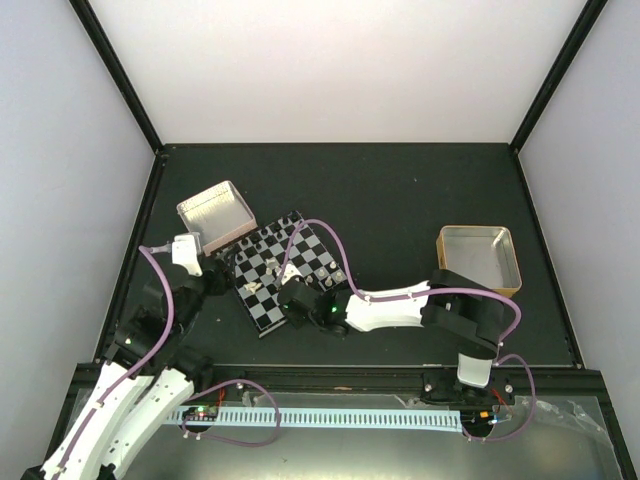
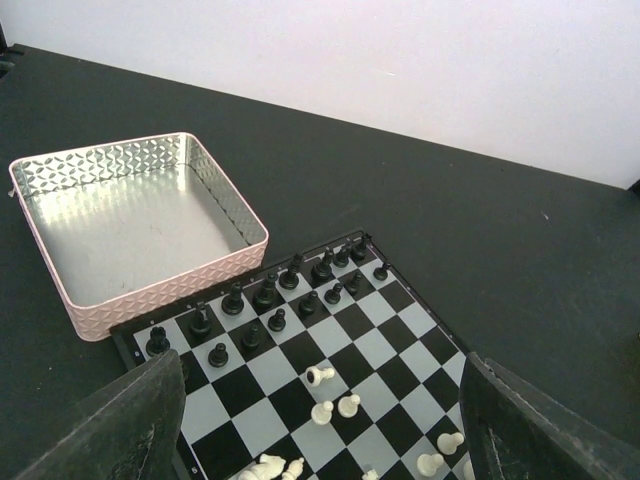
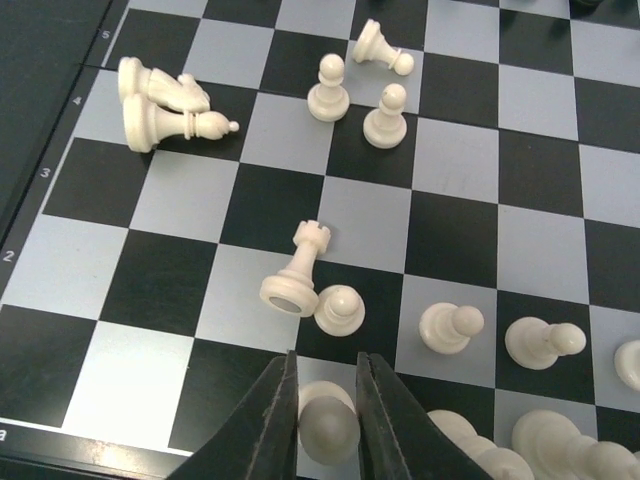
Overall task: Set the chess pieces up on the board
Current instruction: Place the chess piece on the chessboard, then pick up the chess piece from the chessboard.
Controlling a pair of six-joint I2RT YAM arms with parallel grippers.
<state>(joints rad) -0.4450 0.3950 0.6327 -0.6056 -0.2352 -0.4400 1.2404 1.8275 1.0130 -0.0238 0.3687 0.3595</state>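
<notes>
The board (image 1: pixel 262 300) lies tilted at the table's left centre. In the right wrist view, cream-white chess pieces are scattered on the board (image 3: pixel 170 200): a fallen rook (image 3: pixel 297 270), a pawn (image 3: pixel 340 310) touching it, two fallen tall pieces (image 3: pixel 160 105), and several pawns. My right gripper (image 3: pixel 326 358) is low over the board's near edge, shut on a white piece (image 3: pixel 328 425). My left gripper (image 2: pixel 320 365) is open and empty above the board's left side (image 2: pixel 400 330); in the top view it (image 1: pixel 218 270) sits at the board's left corner.
Black pieces (image 2: pixel 265 295) stand in two rows along the board's far edge. A pink metal tray (image 2: pixel 150 290) lies just beyond the board's left corner. A gold tray (image 1: pixel 478 258) stands to the right, beyond the right arm.
</notes>
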